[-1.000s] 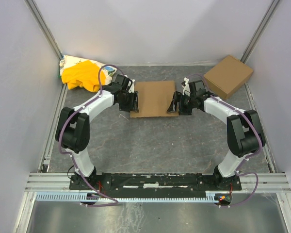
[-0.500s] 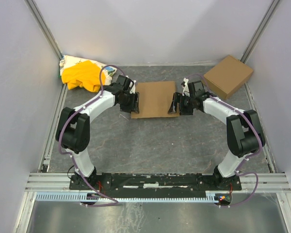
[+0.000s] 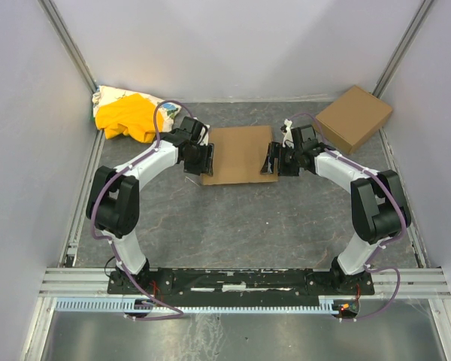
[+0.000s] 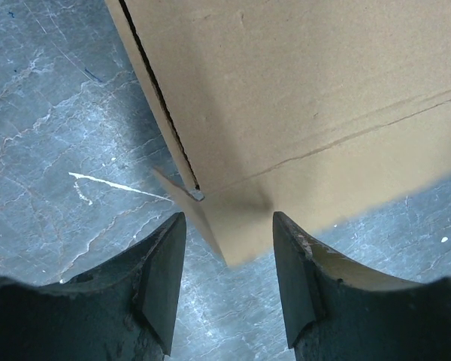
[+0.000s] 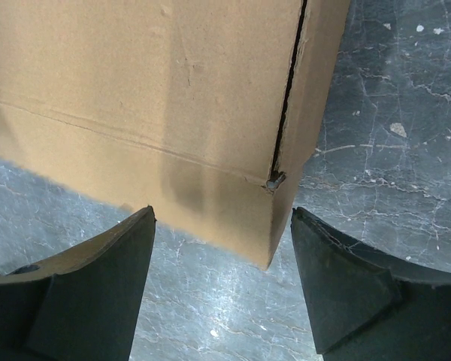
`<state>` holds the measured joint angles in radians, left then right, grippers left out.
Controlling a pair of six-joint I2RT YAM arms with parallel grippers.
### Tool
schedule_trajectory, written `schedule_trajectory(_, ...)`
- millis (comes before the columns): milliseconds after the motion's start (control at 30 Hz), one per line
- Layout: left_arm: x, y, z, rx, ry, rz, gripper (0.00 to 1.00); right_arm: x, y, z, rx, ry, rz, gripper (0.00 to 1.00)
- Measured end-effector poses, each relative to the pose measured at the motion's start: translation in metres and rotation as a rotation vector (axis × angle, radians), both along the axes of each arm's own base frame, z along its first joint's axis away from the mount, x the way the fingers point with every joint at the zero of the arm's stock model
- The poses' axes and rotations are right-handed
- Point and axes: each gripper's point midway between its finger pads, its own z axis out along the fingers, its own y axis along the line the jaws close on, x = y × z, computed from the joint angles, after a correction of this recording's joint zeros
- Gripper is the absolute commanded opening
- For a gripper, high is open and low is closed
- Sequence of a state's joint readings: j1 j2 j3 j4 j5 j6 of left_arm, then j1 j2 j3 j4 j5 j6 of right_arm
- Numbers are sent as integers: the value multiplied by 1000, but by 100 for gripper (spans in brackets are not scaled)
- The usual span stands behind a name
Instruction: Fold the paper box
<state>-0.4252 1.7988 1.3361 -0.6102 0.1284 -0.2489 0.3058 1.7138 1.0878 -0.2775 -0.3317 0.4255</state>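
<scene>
Grey table [image 3: 233, 218]: paper box [image 3: 239, 153] lies in middle, toward far edge. Left gripper [image 3: 201, 162] and right gripper [image 3: 273, 159] at its side edges, jaws spread, nothing pinched. Box probably light, thin, bends easily. You better hold side flaps close to crease.

- the paper box [image 3: 239, 153]: plain brown cardboard, with darker crease lines
- second box [image 3: 353, 117]: the same plain brown
- cloth bundle [image 3: 128, 114]: yellow and white
- table [image 3: 240, 218]: dark grey, marbled with pale veins
- arms [image 3: 154, 159]: white links, black joints
</scene>
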Motion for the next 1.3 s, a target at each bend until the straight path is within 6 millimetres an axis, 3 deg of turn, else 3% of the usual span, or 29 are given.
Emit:
schedule_trajectory(500,-2,3,-4,15,12,4,57,1,2,0,12,-8,8,80)
schedule_trajectory(767,-9,-5,-22,18,65,-20,57,-2,6,-7,26,17,24,79)
schedule_trajectory(1300,-10,-5,-19,16,62,-22,55,-7,9,-6,46,36,35,79)
